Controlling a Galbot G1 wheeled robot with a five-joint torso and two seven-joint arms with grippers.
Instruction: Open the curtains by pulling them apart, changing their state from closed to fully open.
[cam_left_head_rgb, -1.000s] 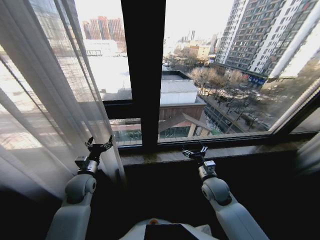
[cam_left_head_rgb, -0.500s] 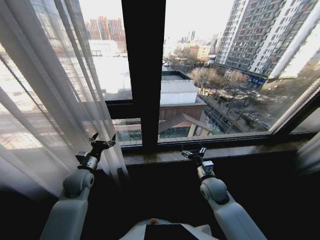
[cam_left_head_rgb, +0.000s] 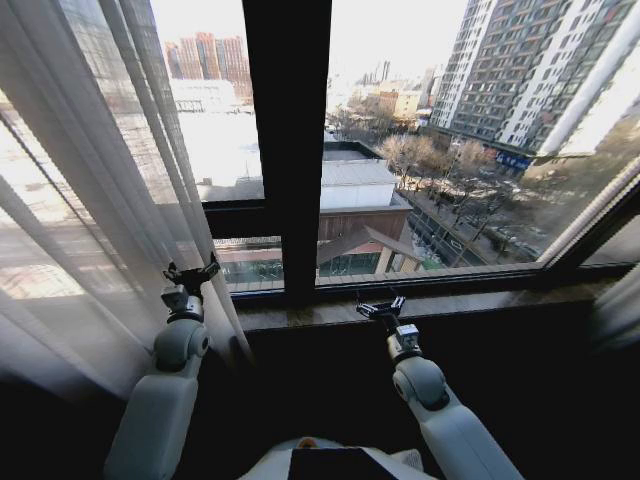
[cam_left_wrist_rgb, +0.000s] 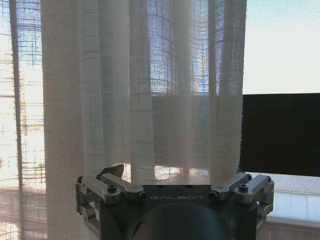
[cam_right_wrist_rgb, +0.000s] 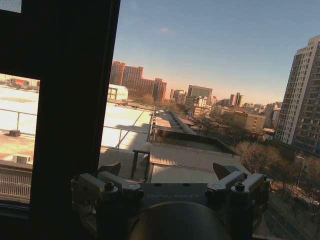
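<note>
1. The sheer white curtains (cam_left_head_rgb: 90, 200) hang gathered on the robot's left, covering the left part of the window; their pleats run top to bottom, so the long axis is vertical. A faint strip of fabric at the far right edge of the head view may be the other panel; it is too dim to tell.

2. The left gripper (cam_left_head_rgb: 190, 274) is raised at the inner edge of that panel, fingers spread wide and holding nothing. In the left wrist view the gripper (cam_left_wrist_rgb: 175, 185) faces the folds head-on, with the curtains (cam_left_wrist_rgb: 145, 90) just ahead of its open fingers; contact cannot be confirmed.

3. The right gripper (cam_left_head_rgb: 379, 309) hovers over the dark window sill (cam_left_head_rgb: 480, 300), also spread open and empty, pointing out through bare glass beside the dark window frame bar (cam_left_head_rgb: 288, 140). From its wrist camera the right gripper (cam_right_wrist_rgb: 170, 185) has the city skyline ahead of it, no cloth.

4. Judged from this, the left arm is the nearer one: the fabric lies directly ahead of it and extends leftward, away from the frame bar.
</note>
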